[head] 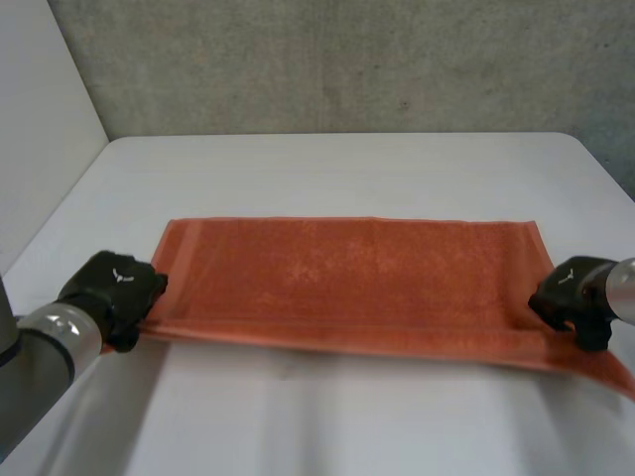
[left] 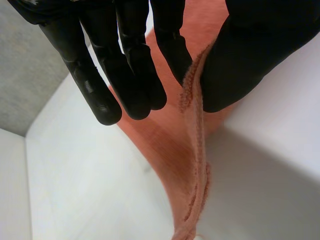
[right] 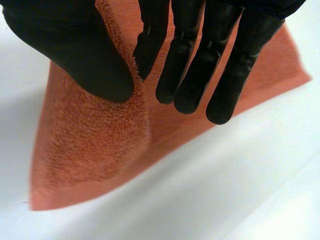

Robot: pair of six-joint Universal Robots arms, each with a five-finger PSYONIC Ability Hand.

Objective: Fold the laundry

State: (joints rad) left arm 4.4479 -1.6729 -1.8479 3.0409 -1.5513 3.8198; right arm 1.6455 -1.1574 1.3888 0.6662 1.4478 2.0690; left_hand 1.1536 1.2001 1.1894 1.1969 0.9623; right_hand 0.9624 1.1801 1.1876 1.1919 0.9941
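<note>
Seen from the robot's side of the counter (head: 347,169), left to right.

**Left:** the left arm (head: 45,347) reaches in from the near left. The left hand (head: 109,288) sits at the near left corner of the towel (head: 347,283). A small white mark (head: 121,277) shows on the back of the hand, too small to read. In the left wrist view, the left hand (left: 135,75) pinches the fuzzy edge of the towel (left: 170,145) between its thumb and the nearest finger. The other fingers are straight beside it. From the pinch the cloth runs down to the counter (left: 80,190), so this corner is lifted.

**Centre:** the orange-red towel lies spread out, its long sides running across the white counter. The far long edge lies flat. A woven band runs along the near long edge. A grey wall (head: 347,59) stands behind the counter.

**Right:** the right hand (head: 573,293) is at the right short edge of the towel, close to the near right corner, and carries a white mark like the left one. In the right wrist view, the right hand (right: 200,65) clamps the edge of the towel (right: 90,150) between thumb and first finger, with the remaining fingers extended. The corner beyond the thumb spreads out over the counter (right: 200,200).
</note>
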